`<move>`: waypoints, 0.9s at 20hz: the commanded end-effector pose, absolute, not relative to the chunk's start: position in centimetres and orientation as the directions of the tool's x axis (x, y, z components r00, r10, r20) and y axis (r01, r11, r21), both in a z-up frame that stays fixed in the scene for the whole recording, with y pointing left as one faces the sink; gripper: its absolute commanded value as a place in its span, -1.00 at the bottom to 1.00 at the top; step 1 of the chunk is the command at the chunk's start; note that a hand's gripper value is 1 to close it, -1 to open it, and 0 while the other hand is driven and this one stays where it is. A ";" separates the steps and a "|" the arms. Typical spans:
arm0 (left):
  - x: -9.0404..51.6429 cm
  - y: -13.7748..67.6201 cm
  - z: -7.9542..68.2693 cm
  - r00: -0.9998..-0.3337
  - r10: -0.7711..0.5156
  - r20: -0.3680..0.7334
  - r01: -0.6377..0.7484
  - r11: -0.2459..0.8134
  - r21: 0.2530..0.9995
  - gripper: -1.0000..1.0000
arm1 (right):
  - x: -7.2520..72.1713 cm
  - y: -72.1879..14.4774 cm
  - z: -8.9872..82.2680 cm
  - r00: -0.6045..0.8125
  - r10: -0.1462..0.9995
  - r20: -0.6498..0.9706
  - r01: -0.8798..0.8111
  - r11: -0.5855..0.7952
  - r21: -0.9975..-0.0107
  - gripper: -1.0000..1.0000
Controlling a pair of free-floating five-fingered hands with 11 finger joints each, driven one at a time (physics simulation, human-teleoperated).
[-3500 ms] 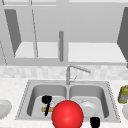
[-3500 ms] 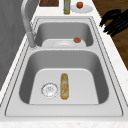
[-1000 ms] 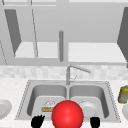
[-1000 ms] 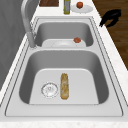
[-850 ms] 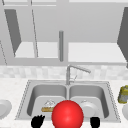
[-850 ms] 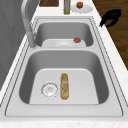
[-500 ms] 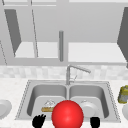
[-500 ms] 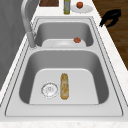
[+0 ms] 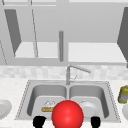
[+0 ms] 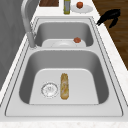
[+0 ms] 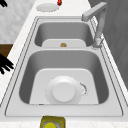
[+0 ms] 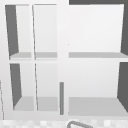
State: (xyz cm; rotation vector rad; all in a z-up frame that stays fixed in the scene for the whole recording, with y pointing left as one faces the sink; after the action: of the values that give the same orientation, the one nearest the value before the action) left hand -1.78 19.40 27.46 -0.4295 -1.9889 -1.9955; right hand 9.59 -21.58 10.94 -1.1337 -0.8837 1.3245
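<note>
While both hover at the sink's (image 9: 67, 86) front edge, left robot hand (image 9: 39, 121) & right robot hand (image 9: 95, 121) look relaxed, open, holding nothing; red ball (image 9: 67, 115) sits btwn them.

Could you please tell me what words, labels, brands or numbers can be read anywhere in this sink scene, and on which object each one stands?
None: no readable text, number or sign appears in these views.
The yellow-green bottle on the counter right of the sink shows no legible label.
The plate, the bread roll, the faucet and the wall cabinet are plain.
The left hand and right hand carry no marks.
</note>
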 end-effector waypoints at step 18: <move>-1.7 19.3 27.4 -0.922 -0.004 0.387 0.387 0.008 0.922 0.00 | 12.4 -29.4 17.0 0.072 0.990 -0.124 -0.360 -0.090 -0.928 -1.00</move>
State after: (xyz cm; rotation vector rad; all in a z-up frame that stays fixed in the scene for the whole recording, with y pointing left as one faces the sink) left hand -1.71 19.34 27.37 -0.3962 -2.0082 -1.9941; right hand 12.00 -27.40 16.56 -1.0922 -0.8583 1.3458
